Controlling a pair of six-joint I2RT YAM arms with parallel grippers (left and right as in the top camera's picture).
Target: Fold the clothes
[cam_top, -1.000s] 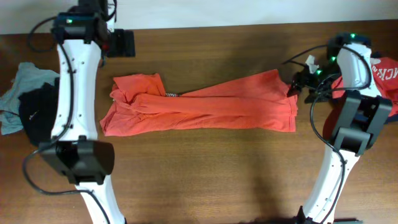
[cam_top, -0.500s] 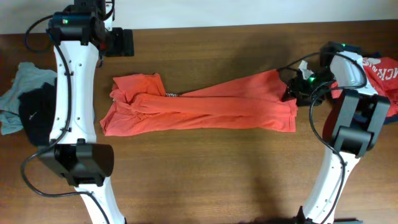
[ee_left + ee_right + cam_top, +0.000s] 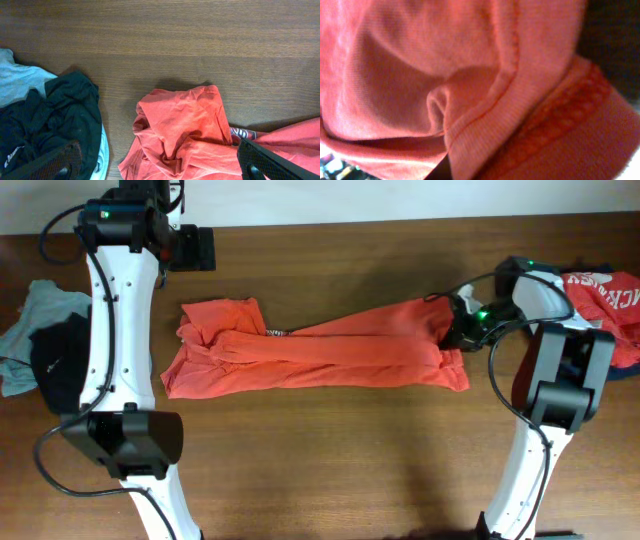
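Right gripper (image 3: 455, 328): newly clamped on orange T-shirt (image 3: 320, 355) hem, edge drawn inward; fold apparently starting. Left gripper (image 3: 159, 162): wide open.

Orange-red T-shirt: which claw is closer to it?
Right. The right claw pinches one end of the orange-red cloth T-shirt; the left claw is open, apart, past its other end.

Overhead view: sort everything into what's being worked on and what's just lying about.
Being worked on:
orange T-shirt, stretched across mid-table
right hand, shut on the shirt's right end

Lying about:
black garment and pale blue garment, heaped at the left edge
red lettered garment, by the right arm
left hand, open, off the cloth
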